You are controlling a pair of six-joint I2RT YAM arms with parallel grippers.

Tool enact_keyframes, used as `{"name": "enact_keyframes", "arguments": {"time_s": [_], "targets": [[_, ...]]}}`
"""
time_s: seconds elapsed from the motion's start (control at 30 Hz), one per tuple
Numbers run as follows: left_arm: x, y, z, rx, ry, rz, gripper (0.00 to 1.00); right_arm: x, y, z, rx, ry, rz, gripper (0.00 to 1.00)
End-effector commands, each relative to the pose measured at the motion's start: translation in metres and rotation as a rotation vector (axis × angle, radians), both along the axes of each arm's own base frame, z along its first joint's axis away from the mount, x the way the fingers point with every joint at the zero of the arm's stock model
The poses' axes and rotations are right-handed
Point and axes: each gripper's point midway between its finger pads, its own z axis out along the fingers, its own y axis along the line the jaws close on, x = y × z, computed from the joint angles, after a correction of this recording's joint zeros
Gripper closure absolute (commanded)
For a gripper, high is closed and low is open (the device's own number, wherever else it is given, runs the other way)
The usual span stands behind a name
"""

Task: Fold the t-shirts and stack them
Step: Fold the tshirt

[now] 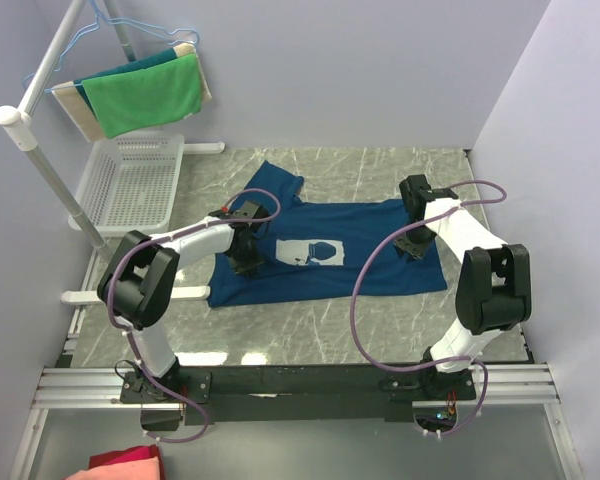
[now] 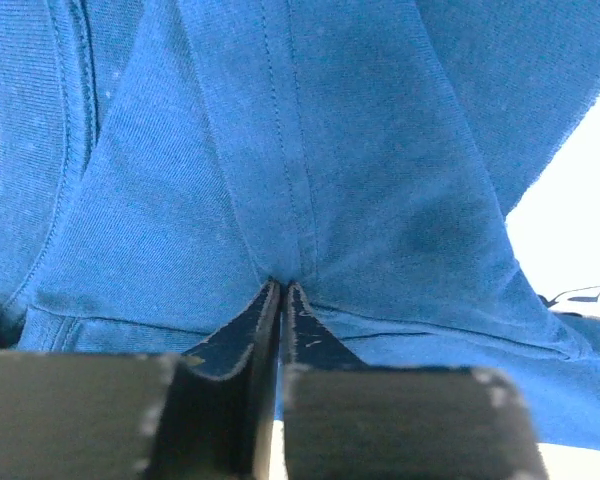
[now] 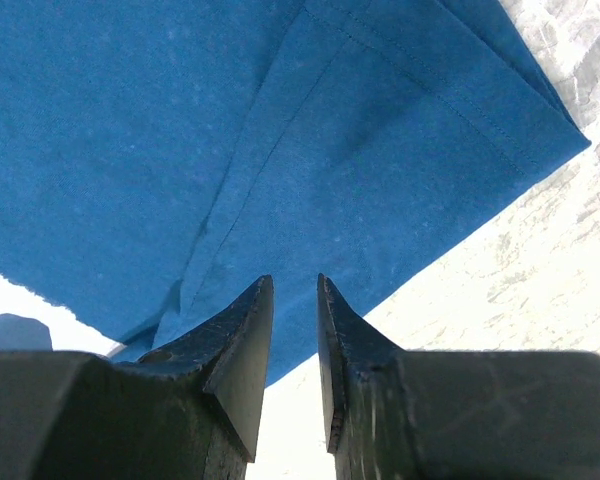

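The t-shirt (image 1: 375,235) lies spread on the table (image 1: 310,330), first fold already made. Just left of its chest print (image 1: 310,252), the left gripper (image 2: 282,285) is pressed together, pinching cloth. Well right of the print, the right gripper (image 3: 295,280) stands slightly parted at the hem and likely must close on it before both lift and fold.

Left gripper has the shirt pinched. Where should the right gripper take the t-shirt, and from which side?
Take the t-shirt at its free edge just ahead of the right gripper, coming in low from the bare table side. The cloth lies flat there with marble exposed beside it, so one finger can probably slide under. The jaws stand open.
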Motion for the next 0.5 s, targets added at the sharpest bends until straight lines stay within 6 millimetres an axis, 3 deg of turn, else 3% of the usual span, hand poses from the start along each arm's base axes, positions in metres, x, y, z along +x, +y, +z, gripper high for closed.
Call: {"name": "enact_keyframes", "arguments": {"time_s": [0.0,0.3,0.47], "targets": [[0.012,-0.003,0.01,0.002,-0.034,-0.003,0.97,0.005,-0.003,0.006,-0.026,-0.011,-0.001,0.68],[0.034,-0.006,0.047,0.005,-0.126,-0.006,0.99,0.005,-0.001,0.005,-0.018,-0.015,-0.006,0.69],[0.055,-0.014,0.062,0.015,-0.178,-0.024,0.99,0.007,0.0,0.005,-0.016,-0.015,-0.007,0.69]]}}
